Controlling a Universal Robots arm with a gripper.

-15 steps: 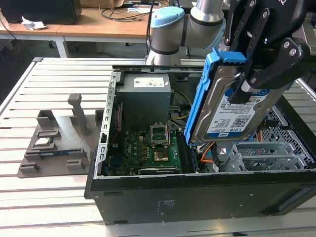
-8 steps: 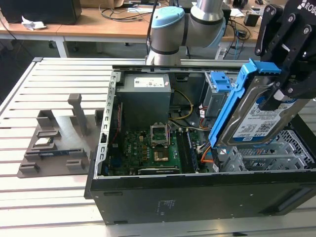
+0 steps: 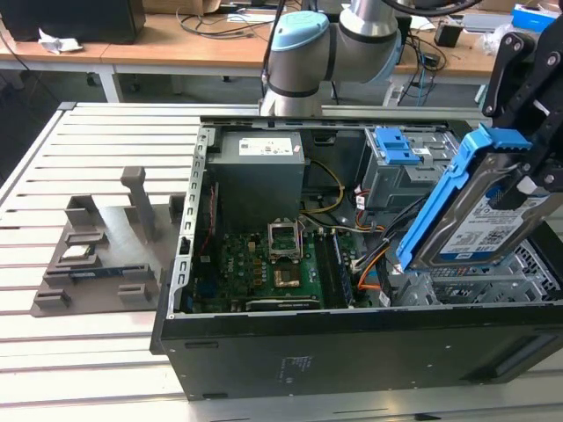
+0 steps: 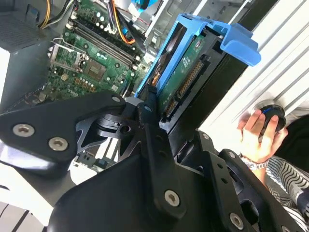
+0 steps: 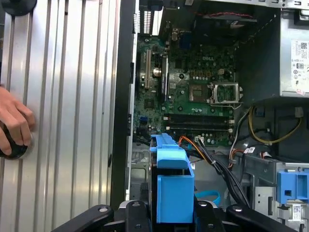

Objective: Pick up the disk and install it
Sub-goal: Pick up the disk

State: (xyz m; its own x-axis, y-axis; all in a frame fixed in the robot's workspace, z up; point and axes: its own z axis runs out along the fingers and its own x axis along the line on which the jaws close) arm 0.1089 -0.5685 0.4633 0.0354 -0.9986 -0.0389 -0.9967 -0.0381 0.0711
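The disk, a silver drive with a white-and-blue label in a bright blue plastic frame, hangs tilted on edge above the open computer case, at the exterior view's right. It hovers over the grey metal drive bay in that corner. My black gripper is shut on the disk's upper end. In the second wrist view the disk sticks out from my gripper, its green underside and connector showing. In the first wrist view the disk's blue frame sits between the fingers.
Inside the case are a green motherboard, a grey power supply box, loose cables and a blue latch on a grey cage. A grey fixture stands on the slatted table. A person's hand rests on a black knob beside the case.
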